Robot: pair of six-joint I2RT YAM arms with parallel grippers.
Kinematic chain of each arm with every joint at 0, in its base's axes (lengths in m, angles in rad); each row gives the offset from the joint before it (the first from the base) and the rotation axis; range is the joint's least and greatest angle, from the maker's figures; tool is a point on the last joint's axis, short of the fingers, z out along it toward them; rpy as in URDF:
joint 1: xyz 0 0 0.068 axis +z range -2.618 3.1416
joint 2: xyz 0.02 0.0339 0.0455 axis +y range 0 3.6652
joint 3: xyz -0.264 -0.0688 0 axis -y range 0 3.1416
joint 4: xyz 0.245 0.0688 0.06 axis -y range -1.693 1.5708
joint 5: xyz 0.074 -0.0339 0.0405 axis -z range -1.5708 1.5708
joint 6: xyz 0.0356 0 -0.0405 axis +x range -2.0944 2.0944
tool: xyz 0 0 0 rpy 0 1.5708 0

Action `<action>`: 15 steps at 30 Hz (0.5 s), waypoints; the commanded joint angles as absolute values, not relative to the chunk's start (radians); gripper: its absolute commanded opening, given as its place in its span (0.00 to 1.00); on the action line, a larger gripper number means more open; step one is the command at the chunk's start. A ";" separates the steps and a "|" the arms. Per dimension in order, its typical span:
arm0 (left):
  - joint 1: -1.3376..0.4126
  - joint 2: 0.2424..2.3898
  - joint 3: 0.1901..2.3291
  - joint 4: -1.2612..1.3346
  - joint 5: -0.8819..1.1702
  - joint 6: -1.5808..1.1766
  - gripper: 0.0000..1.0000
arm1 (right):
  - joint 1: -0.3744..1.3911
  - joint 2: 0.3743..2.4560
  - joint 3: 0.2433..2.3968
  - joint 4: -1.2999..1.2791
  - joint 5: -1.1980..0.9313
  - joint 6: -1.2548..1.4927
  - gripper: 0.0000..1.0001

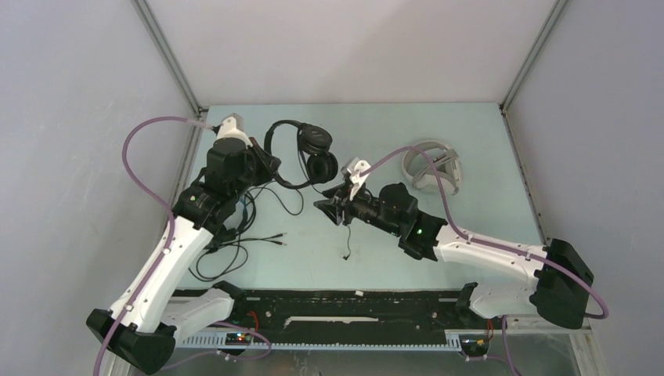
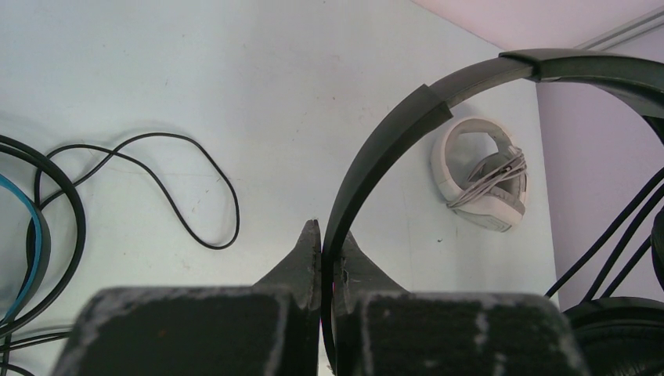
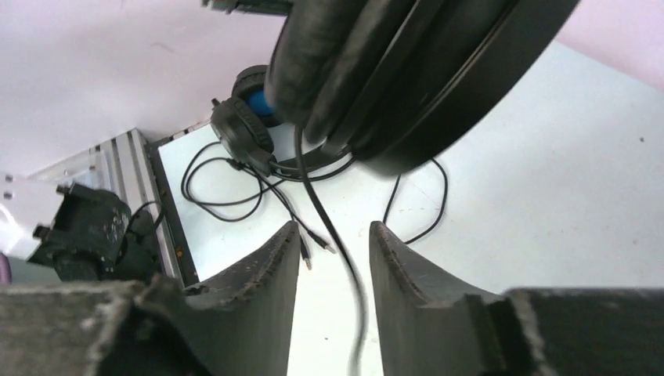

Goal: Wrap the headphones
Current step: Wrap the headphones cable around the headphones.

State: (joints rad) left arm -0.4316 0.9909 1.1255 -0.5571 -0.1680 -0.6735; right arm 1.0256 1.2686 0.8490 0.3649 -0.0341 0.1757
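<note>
Left tool (image 2: 321,235) pinching slim black headset (image 2: 376,149), right tool (image 3: 333,251) parted, three headsets (image 2: 481,176) (image 2: 31,227)

The slim black headset (image 3: 407,70) looms blurred in the right wrist view, its earcups cut off by the top edge. Below it, its cable (image 3: 356,329) blurs out. Left of it, in the left wrist view, the blue-lined headset (image 2: 35,235) is cut off by the edge.

The table (image 1: 376,125) is looking smooth and matt. The white headset (image 2: 493,207) is looking like hard plastic. The slim black headset (image 1: 317,141) is shining a little.
</note>
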 commanded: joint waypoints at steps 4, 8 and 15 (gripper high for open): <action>-0.429 0.952 1.121 -0.504 -0.126 -0.713 0.00 | 1.005 1.249 0.745 0.626 -0.187 0.074 0.55; -0.429 0.947 1.121 -0.499 -0.104 -0.711 0.00 | 0.985 1.289 0.734 0.686 -0.202 0.052 0.62; -0.429 0.953 1.152 -0.508 -0.091 -0.701 0.00 | 0.964 1.372 0.726 0.769 -0.215 0.061 0.64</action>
State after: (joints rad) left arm -0.4316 0.9749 1.1255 -0.5571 -0.1211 -0.6815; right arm 0.9722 1.3354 0.7315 0.6674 -0.1928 0.0746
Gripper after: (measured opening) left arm 0.025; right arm 0.640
